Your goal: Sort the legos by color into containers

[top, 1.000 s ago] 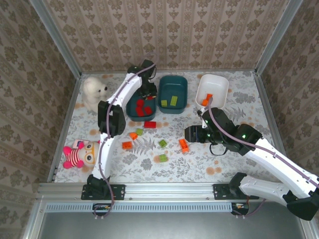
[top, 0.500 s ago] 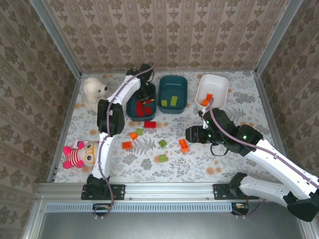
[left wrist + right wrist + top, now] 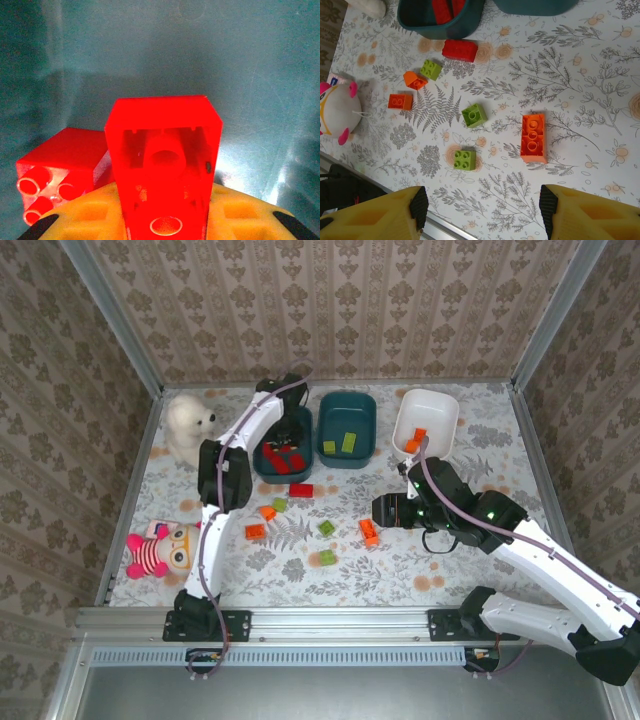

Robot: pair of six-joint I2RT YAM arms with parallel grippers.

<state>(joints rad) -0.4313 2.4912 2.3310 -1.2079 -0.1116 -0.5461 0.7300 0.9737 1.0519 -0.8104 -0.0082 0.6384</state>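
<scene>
The left arm (image 3: 243,427) is reaching down into the left teal tub (image 3: 281,478), and its jaws are clamping tight on a red brick (image 3: 164,160), which is showing its hollow underside to the wrist camera. A second red brick (image 3: 59,167) is lying just beside it on the tub bottom, so the red drop-off is the step in hand. Whether the held brick is already touching the floor of the tub, I cannot quite tell from this close-up. The next move is calling for those jaws to open and the arm to lift straight up, clear of the rim. Over on the other side, the right arm (image 3: 540,550) is hovering above the surface (image 3: 590,75), its jaws standing about half open and gripping nothing. A long orange brick (image 3: 533,137) is lying below them, off-centre. That one is looking bound for the white tub (image 3: 432,402), where orange pieces are sitting, so the arm is needing to centre over it and descend. The middle teal tub (image 3: 372,435) is holding greens. A loose red brick (image 3: 459,50) is waiting near the left tub.
</scene>
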